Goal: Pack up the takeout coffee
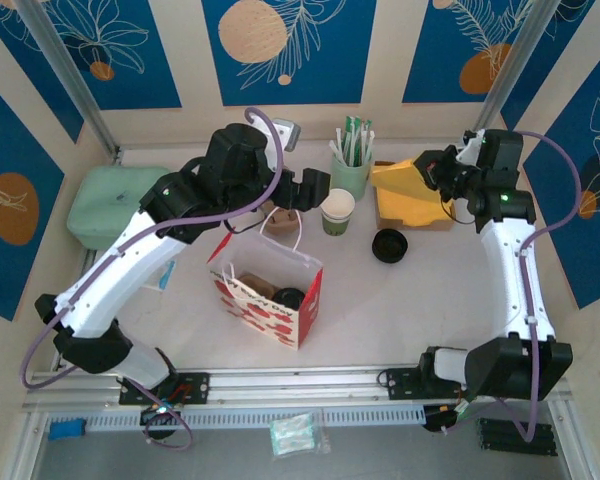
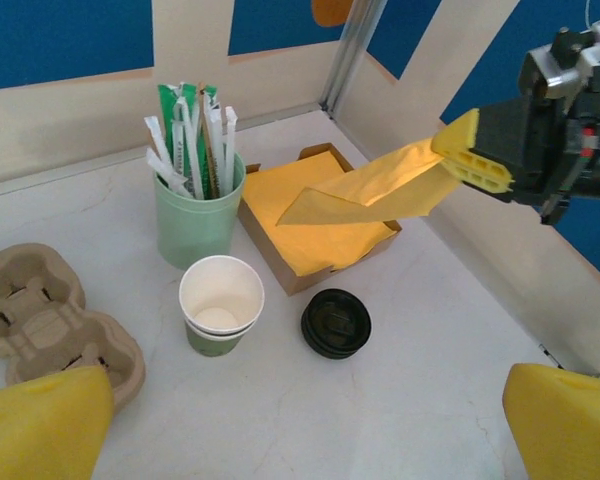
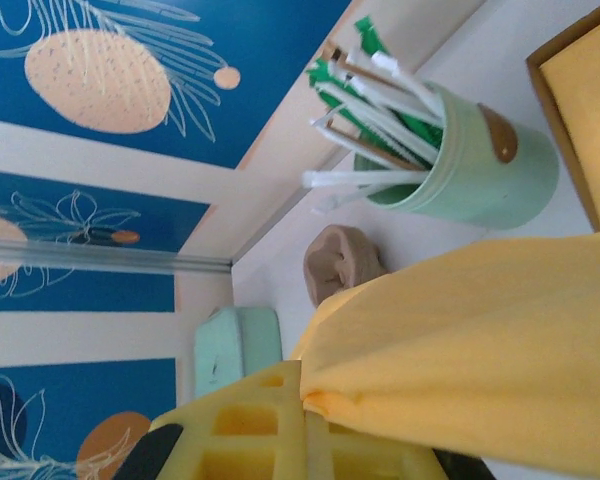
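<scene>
A stack of empty spare cups stands upright and uncovered on the table, white with a green lower band. A black lid lies flat just to its right. My left gripper hovers open just left of the cups, holding nothing, and its yellow pads frame the cups and lid. My right gripper is shut on a yellow napkin, lifted over the brown napkin box.
A mint tumbler of sticks stands behind the cups. A cardboard cup carrier lies to its left. An open red-and-white paper bag stands mid-table. A mint container sits far left.
</scene>
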Controlling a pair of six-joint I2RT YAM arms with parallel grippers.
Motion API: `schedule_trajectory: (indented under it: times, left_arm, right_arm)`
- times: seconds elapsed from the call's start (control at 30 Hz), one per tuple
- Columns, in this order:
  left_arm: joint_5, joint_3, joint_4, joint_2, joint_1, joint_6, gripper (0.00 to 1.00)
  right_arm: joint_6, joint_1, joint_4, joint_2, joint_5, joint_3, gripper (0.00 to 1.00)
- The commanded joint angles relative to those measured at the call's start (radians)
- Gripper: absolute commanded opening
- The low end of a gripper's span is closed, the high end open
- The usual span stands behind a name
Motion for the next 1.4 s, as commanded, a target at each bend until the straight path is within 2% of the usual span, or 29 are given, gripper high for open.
schedule_trajectory:
  times: [0.0, 0.4, 0.7, 1.07, 1.37]
  left_arm:
    - [-0.013, -0.025, 0.011, -0.027, 0.021, 0.022, 0.99]
    - [-0.004, -0.111, 0.017, -0.115, 0.097, 0.019, 0.99]
    - [0.017, -0.182, 0.028, -0.198, 0.210, 0.010, 0.99]
    - [0.082, -0.248, 0.034, -0.251, 0.357, 0.001, 0.99]
    - [0.133, -0.308, 0.057, -0.287, 0.435, -0.014, 0.99]
  right_arm:
    - [-0.022, 0.034, -0.059, -0.029, -0.039, 0.052, 0.00]
    - [-0.082, 0.253, -0.173, -0.061, -0.008, 0.287, 0.00]
    - [-0.071, 0.454, -0.214, -0.073, 0.078, 0.414, 0.00]
    - [-0.016, 0.741, -0.178, -0.106, 0.272, 0.459, 0.00]
    - [-0.020, 1.048, -0.110, -0.100, 0.497, 0.477, 0.00]
